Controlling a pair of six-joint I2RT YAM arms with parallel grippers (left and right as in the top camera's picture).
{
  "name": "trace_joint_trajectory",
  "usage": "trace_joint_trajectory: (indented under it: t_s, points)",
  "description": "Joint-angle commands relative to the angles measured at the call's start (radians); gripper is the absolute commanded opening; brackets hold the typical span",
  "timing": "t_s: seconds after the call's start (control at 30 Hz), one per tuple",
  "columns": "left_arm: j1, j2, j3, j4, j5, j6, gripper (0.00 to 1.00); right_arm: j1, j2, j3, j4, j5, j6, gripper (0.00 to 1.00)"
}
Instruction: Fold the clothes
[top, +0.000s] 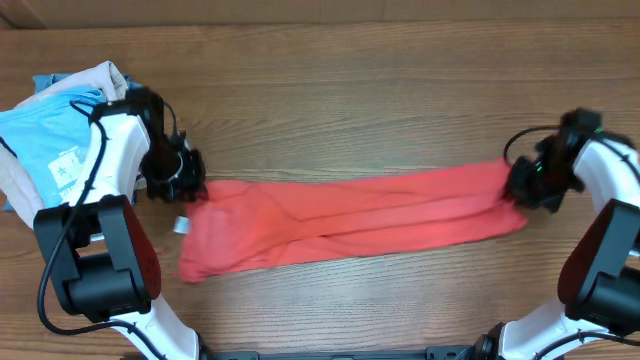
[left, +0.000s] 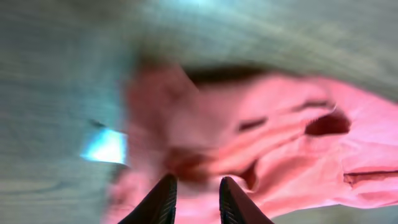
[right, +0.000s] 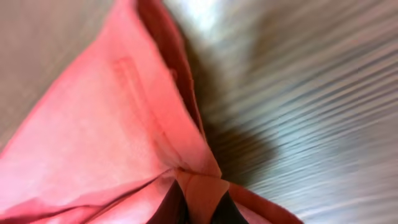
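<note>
Wide bare counter (top: 380, 110) lies open beyond the coral T-shirt (top: 350, 220), which spans the middle; a garment stack (top: 55, 130) and left arm (top: 115, 150) crowd the left end.

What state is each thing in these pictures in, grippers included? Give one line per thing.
coral-red T-shirt: stretched into a long band across the table, not yet folded.
left gripper: part open above the shirt's left end.
right gripper: shut, pinching the shirt's right end.
light blue T-shirt: heaped at the table's far left.
beige garment: in the same heap.
</note>
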Motion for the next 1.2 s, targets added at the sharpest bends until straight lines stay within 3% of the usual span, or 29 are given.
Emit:
trace_joint_trajectory:
  t_s: [0.0, 0.3, 0.93, 1.17]
  points:
    - [0.0, -0.023, 0.075, -0.011, 0.083, 0.008, 0.28, -0.056, -0.006, 0.118, -0.038, 0.113, 0.024, 0.04]
    - [-0.002, -0.023, 0.081, -0.046, 0.144, 0.008, 0.3, -0.07, -0.007, 0.269, -0.188, 0.085, -0.016, 0.04]
    - [-0.007, -0.023, 0.081, -0.049, 0.143, 0.005, 0.3, 0.581, -0.008, 0.304, -0.294, 0.089, -0.105, 0.04]
    - [-0.007, -0.023, 0.081, -0.058, 0.14, 0.009, 0.3, 0.688, -0.004, 0.271, -0.295, 0.089, -0.105, 0.04]
